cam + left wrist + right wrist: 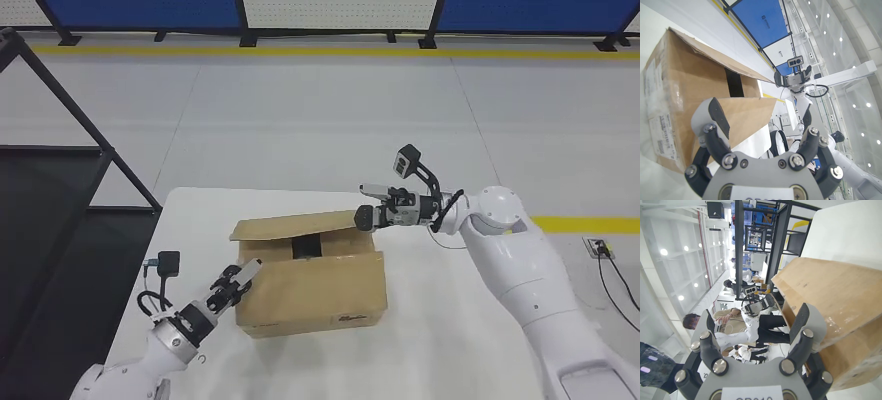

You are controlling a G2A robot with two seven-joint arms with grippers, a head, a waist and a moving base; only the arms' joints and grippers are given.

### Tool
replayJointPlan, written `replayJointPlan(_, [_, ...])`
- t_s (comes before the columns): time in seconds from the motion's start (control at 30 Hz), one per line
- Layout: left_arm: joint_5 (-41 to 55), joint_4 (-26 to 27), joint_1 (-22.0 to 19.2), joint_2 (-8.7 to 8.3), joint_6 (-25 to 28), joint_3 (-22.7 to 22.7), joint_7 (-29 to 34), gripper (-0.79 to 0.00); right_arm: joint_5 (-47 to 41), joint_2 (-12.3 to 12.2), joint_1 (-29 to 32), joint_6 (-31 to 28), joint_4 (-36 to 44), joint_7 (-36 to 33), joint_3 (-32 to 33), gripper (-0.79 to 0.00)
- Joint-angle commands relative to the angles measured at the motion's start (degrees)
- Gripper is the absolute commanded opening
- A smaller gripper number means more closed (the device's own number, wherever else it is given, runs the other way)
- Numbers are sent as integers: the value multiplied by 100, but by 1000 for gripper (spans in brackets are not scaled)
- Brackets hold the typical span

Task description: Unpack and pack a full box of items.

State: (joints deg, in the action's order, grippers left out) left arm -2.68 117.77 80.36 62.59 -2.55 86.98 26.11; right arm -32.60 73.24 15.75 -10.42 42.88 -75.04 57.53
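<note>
**A:** What is the left end effector [762, 105] doing?

**B:** It is released, with its fingers [718, 115] spread wide. It sits at the near left corner of the cardboard box [310, 295]. One finger lies just beside the end of the near flap [747, 111]. I cannot tell whether the pad touches the card.

**A:** And the right end effector [756, 308]?

**B:** It is released too, with its fingers well apart. It is at the right end of the far flap [295, 225]. In the left wrist view, one of its pads seems to meet the flap's corner tip. Nothing is held between the fingers.

**A:** Where does the box stand?

**B:** It stands on the white worktop [450, 330], about midway between the two arms, with its long side facing the robot. Both long flaps are partly raised and lean toward each other. Between them are the folded-in short flaps, with a dark gap [305, 246] only in the middle. The inside is too dark to show what it holds.

**A:** Is there anything on the box itself?

**B:** There are printed labels [662, 123] on the left end face. Clear tape [836, 323] runs over the edge near the right arm.

**A:** What is farther out?

**B:** A black metal frame [70, 110] stands beside the worktop on the robot's left. Beyond the worktop is pale floor with a yellow line [300, 50] across it, and blue panels [140, 12] stand behind the line.
</note>
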Motion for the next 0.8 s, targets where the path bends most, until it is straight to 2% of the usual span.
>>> replayJointPlan(0.0, [-58,-38,-69,7,-54,-61,-40,0,19,-5,24,64,-52,-35,4,0])
replayJointPlan(0.37, [-205,-223,-379,48,-240,-333,-191,0,-209,-21,299,130,-100,-496,49,0])
replayJointPlan(0.77, [-240,-349,-609,91,-387,-541,-268,0,-173,-43,481,106,-44,-454,91,0])
